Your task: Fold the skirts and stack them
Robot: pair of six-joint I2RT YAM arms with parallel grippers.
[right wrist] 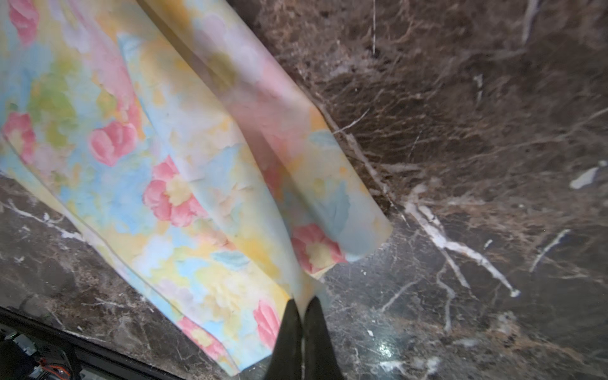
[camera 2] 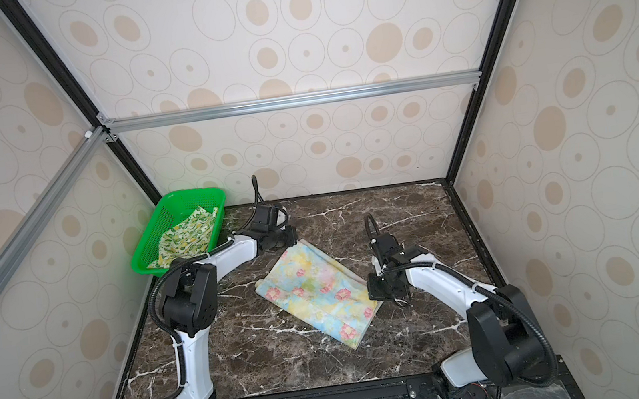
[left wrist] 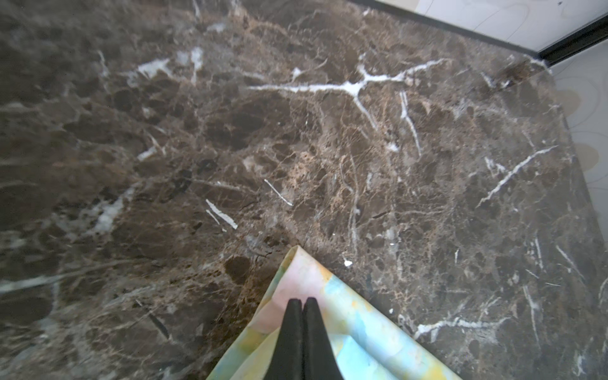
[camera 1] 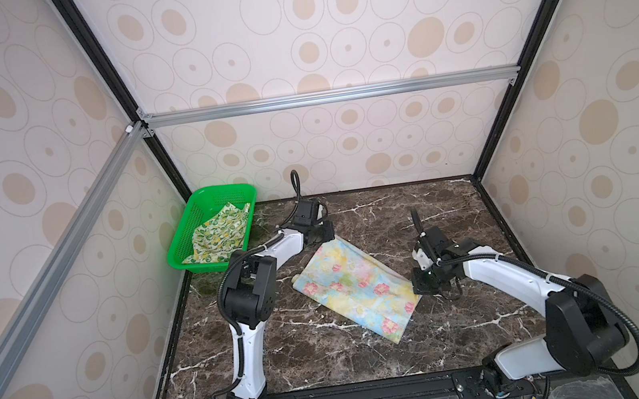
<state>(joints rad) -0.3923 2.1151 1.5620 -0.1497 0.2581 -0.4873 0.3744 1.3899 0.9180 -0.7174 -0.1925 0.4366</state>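
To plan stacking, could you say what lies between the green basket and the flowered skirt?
Only the left arm's forearm crosses the marble tabletop there, in both top views.

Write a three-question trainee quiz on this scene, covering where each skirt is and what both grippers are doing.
1. True or false: the cream cloth skirt with yellow lemons lies inside the green plastic mesh basket.
2. The pastel blue-yellow cloth skirt with pink flowers is: A) in the basket; B) spread on the dark marble tabletop; C) draped over an arm.
3. Fill in: the left gripper and the right gripper are each ____ on a corner of the pink-flowered skirt.

Key: 1 true; 2 B; 3 shut.
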